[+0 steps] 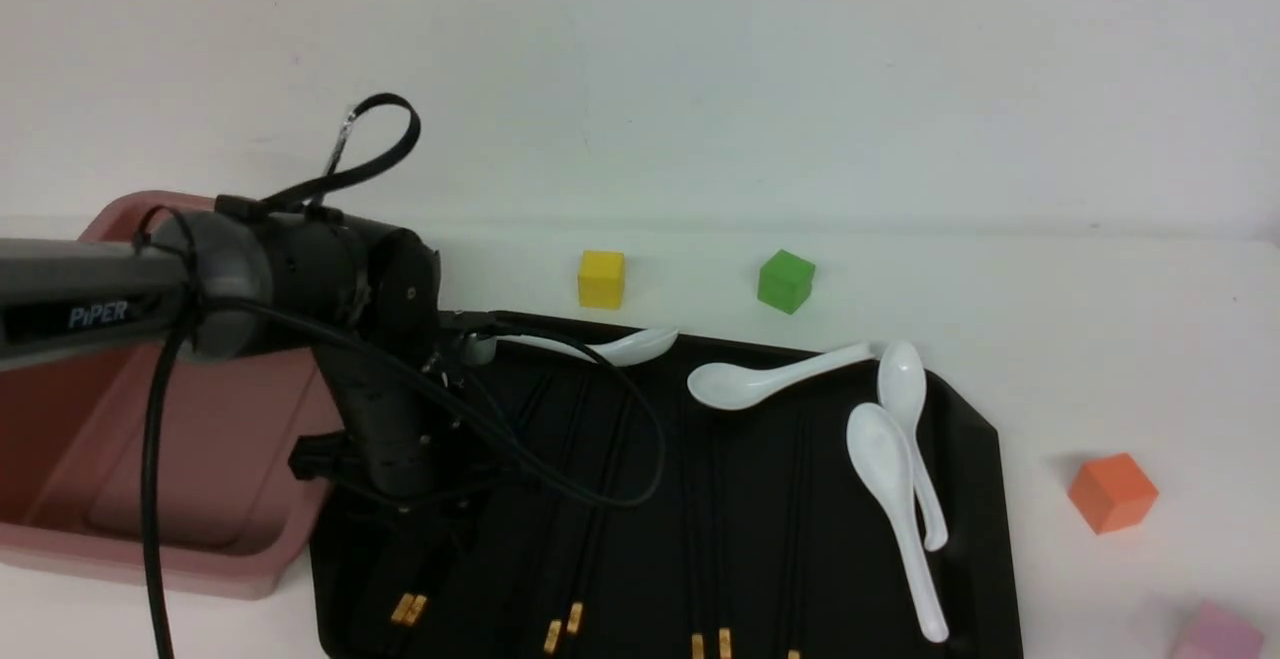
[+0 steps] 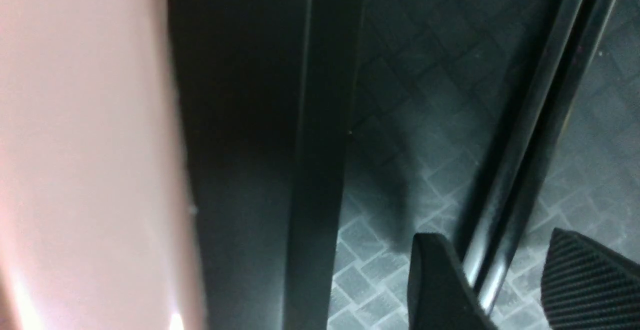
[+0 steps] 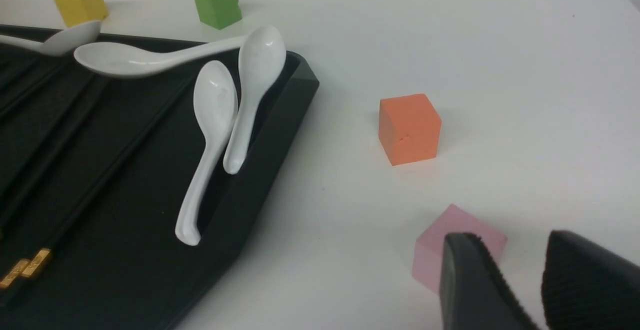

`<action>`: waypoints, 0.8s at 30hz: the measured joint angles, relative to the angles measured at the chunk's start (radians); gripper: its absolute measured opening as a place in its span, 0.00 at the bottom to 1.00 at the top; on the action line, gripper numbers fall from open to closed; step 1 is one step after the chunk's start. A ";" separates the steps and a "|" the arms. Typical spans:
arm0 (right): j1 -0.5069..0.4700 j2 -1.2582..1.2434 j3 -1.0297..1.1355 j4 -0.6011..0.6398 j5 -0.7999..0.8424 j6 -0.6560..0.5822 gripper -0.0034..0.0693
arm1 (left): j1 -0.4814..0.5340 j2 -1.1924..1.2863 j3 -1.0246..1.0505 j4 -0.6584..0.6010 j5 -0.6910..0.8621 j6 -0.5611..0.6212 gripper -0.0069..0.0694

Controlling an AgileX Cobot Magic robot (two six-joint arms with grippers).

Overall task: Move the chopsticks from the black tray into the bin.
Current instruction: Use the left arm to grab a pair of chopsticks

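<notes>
The black tray [image 1: 975, 459] holds several pairs of black chopsticks [image 1: 563, 629] with gold bands at the near ends. The pink bin [image 1: 200, 459] stands against the tray's left side. My left gripper [image 1: 425, 539] is down on the tray's left part, over the leftmost pair [image 1: 408, 609]. In the left wrist view my left gripper [image 2: 492, 240] is open, with that pair [image 2: 540, 119] between the fingers, against one finger and apart from the other. The bin wall [image 2: 90, 144] and tray rim [image 2: 320, 119] lie beside it. My right gripper [image 3: 512, 240] is open and empty over the table, right of the tray [image 3: 270, 159].
Several white spoons [image 1: 900, 479] lie on the tray's far and right parts. On the table are a yellow cube [image 1: 601, 279], a green cube [image 1: 785, 281], an orange cube [image 1: 1112, 491] and a pink cube [image 1: 1215, 634]. The pink cube [image 3: 452, 250] lies just beyond my right fingers.
</notes>
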 joint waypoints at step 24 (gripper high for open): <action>0.000 0.000 0.000 0.001 0.001 0.000 0.38 | 0.000 0.077 -0.092 -0.016 0.002 0.000 0.49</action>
